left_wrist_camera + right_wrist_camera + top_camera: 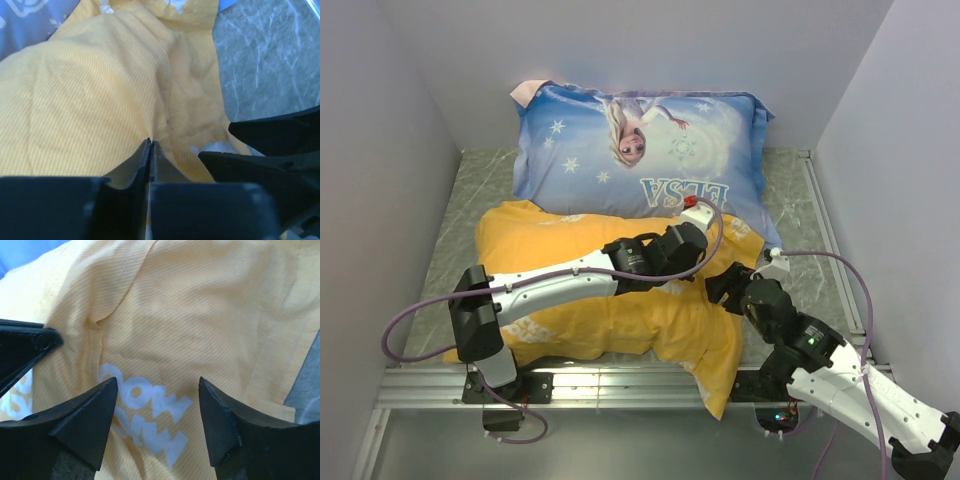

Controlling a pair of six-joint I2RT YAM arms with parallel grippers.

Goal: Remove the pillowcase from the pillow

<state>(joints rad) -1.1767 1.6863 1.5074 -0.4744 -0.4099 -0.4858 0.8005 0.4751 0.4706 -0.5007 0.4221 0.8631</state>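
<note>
Your pillowcase (620,330), the yellow-orange one with white lettering, lies plump across the near half of the grey marbled table (480,190). Its back edge touches the blue Elsa pillow (590,140) behind it. Its near right corner droops over the metal rail (420,385) at the table's front edge. The pillow itself is hidden; you see only cloth.

Your left arm reaches across the top of the case from the left, and its wrist ends over the case's right part, near the Elsa pillow's front edge. In the left wrist view, your left gripper (150,145) has its fingers pressed together with only a hairline between them. The tips are sunk into the yellow cloth, and a ridge and several creases in the fabric run down into that spot, so it looks pinched on a fold of the case. The cloth between the pads cannot be seen directly. To the right of that gripper, the case's edge gives way to bare table.

Your right gripper (157,382) comes in from the near right and sits just beside the left one, over the same right part of the case. Its fingers (100,415) stand wide apart and grip nothing. The yellow fabric fills the gap between them, with the white letters lying right between the tips and slightly below. You cannot tell whether the tips touch the cloth or hang just over it. A black part of the left gripper shows at the left edge of the right wrist view.
</note>
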